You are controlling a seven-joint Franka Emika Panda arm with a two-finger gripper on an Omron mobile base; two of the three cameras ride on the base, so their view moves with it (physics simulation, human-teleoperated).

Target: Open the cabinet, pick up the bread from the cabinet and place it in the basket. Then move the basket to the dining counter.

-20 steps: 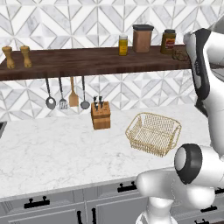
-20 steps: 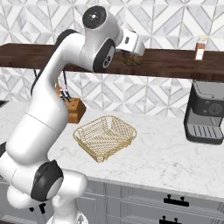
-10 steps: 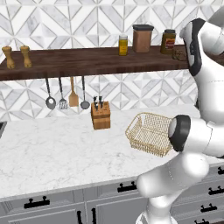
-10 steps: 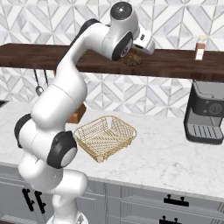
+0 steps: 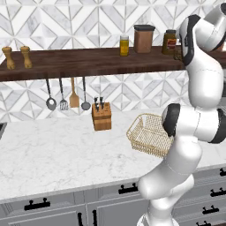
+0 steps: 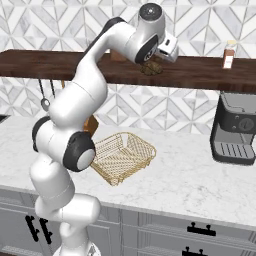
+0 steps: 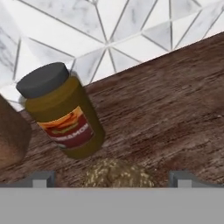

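Observation:
The bread (image 7: 116, 175) is a dark brown seeded lump on the dark wooden shelf (image 6: 200, 75). It lies low between my gripper's (image 7: 113, 178) two fingertips, which stand wide apart, so the gripper is open and holds nothing. In the right base view the gripper (image 6: 156, 61) hangs just above the bread (image 6: 151, 69), reaching to the shelf from above. The pale gold wire basket (image 5: 145, 132) (image 6: 122, 156) sits empty on the marble worktop below. Grey cabinets are in view below the worktop; which counter is the dining counter is unclear.
A dark-lidded jar (image 7: 63, 116) with a red label stands close beside the bread, and a brown canister (image 7: 11, 140) stands past it. A knife block (image 5: 101, 118) and hanging utensils (image 5: 66, 95) are left of the basket. A coffee machine (image 6: 237, 130) stands at the right.
The hand has slid a little to the right along the shelf to above the bread, and the arm's lower links have swung round. The jaws stay wide open.

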